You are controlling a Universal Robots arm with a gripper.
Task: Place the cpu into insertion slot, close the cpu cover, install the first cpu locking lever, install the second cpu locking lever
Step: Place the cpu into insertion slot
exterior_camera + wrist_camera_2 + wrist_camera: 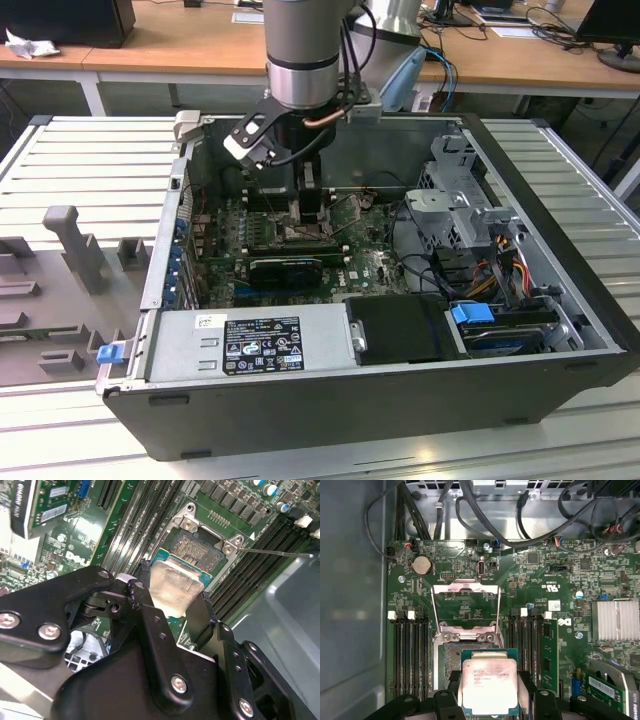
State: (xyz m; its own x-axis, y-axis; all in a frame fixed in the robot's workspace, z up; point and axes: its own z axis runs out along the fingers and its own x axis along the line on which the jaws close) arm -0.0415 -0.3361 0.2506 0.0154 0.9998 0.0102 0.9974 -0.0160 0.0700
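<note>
While the tool [308, 215] was clamped on two opposite edges of the cpu [489, 685], I held it close over the insertion slot [451, 661], cpu cover [465, 605] open. I judged it light, stiff and fragile underneath: edge grip only.

Lab: desks [180, 50], ribbed workbench [80, 160]

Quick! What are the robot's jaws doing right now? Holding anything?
Gripper: jaws shut on the cpu, held over the insertion slot.
</note>
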